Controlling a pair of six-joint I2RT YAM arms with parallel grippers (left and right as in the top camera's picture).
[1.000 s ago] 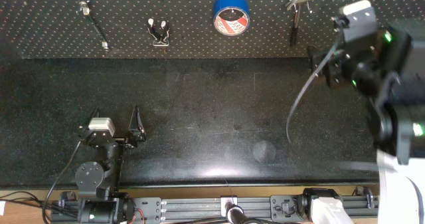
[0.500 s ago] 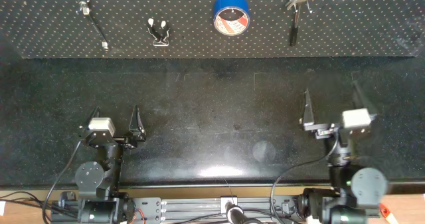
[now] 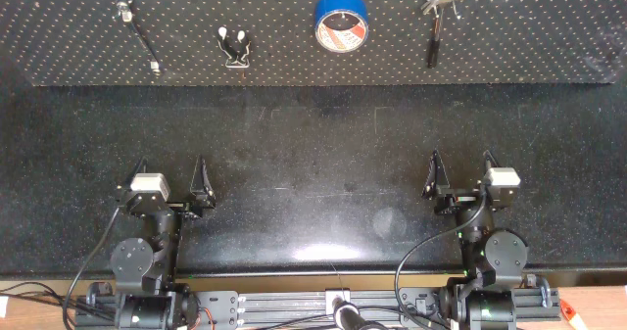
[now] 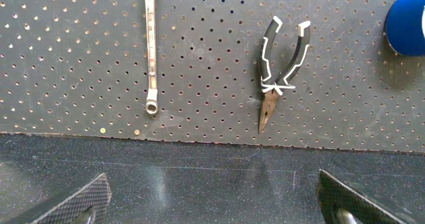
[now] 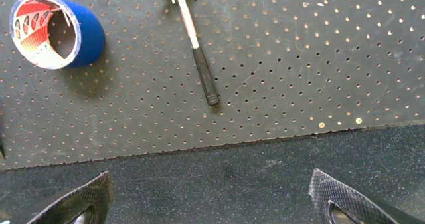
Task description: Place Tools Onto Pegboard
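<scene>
You have four items hung on the pegboard (image 3: 294, 66). Reference is the blue tape roll (image 3: 341, 22).
- Hammer (image 3: 437, 24): to its right, head up, handle pointing down toward the table (image 3: 313, 173).
- Pliers (image 3: 233, 47): to its left, nose down.
- Wrench (image 3: 138, 38): farther left, long axis near upright, ring end down.
- Left gripper (image 3: 171, 165) and right gripper (image 3: 460, 161): over the table, well below the roll, jaws wide apart, holding nothing.

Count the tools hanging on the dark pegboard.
4, left to right in the top view: slim metal wrench, black-handled pliers, blue tape roll, black-handled hammer. None looks hidden.
</scene>
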